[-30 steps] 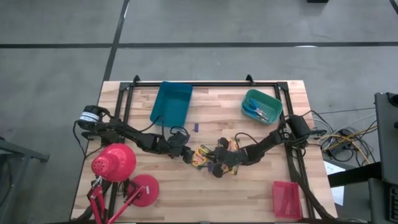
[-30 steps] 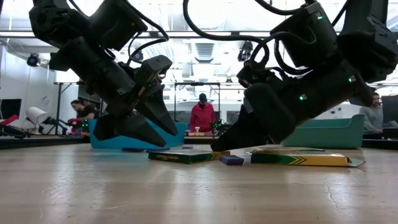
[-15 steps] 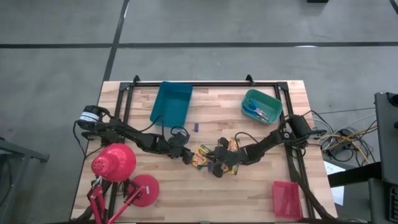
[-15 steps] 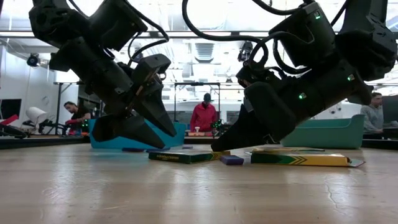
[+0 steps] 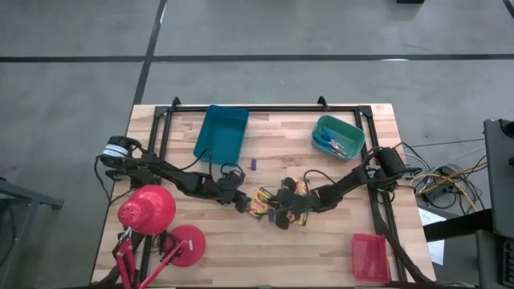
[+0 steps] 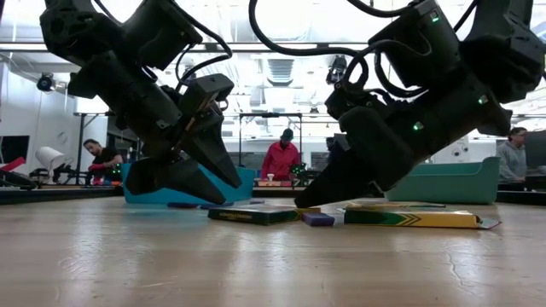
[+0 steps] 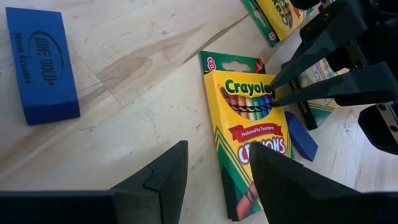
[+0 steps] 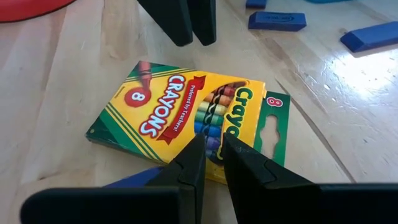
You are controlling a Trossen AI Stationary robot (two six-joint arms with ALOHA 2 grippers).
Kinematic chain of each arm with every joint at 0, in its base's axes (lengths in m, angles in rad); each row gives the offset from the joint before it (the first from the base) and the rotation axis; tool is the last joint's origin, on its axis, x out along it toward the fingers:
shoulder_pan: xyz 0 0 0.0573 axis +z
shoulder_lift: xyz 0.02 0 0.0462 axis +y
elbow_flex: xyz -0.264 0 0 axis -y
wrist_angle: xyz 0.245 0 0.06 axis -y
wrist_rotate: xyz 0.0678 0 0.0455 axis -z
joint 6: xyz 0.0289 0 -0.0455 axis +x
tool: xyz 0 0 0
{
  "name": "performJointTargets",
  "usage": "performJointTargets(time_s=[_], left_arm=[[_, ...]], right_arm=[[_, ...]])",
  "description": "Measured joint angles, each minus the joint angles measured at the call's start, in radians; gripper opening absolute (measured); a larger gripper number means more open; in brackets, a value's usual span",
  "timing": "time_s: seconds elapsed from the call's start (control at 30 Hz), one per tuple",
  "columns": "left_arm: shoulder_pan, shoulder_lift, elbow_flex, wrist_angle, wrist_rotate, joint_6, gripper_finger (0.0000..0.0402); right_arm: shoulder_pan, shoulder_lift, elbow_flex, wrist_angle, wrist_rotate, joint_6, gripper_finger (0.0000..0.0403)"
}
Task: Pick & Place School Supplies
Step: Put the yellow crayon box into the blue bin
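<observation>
While hanging low over the desk (image 5: 321,249), closes on one crayon box (image 7: 250,134) from both ends. Lies flat, face up, near the desk's middle, with two more boxes (image 7: 273,15) just beyond it. Points its long axis nearly straight away from the left tool (image 7: 217,149), but has one finger over the box and the other off its left side; stands moderately wide there, holding nothing, just above the "Crayons" end. Runs slantwise to the right tool (image 8: 213,140), which shows only a narrow slit and most likely pinches the box, tips down on the "Crayola" end. Seems the better-placed arm is the right: from the left, the box is lengthwise but off to the right, partly under one finger. Probably needs the left to shift right before a short drop and a squeeze across the width. Risks a clash, with both tools close over the same box.
</observation>
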Motion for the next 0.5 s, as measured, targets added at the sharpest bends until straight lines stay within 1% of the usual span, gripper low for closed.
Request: performJointTargets(time_s=[0.13, 0.27, 0.5], left_arm=[[0.0, 0.0, 0.0, 0.0, 0.0, 0.0, 0.0177], [0.0, 0.0, 0.0, 0.0, -0.001, -0.006, 0.0177], [0.0, 0.0, 0.0, 0.002, -0.05, 0.003, 0.0177]], right_arm=[[0.001, -0.002, 0.001, -0.04, 0.0, 0.022, 0.0052], [0.001, -0.002, 0.0, -0.03, 0.003, 0.016, 0.0052], [0.003, 0.005, -0.007, 0.106, 0.014, -0.111, 0.0052]])
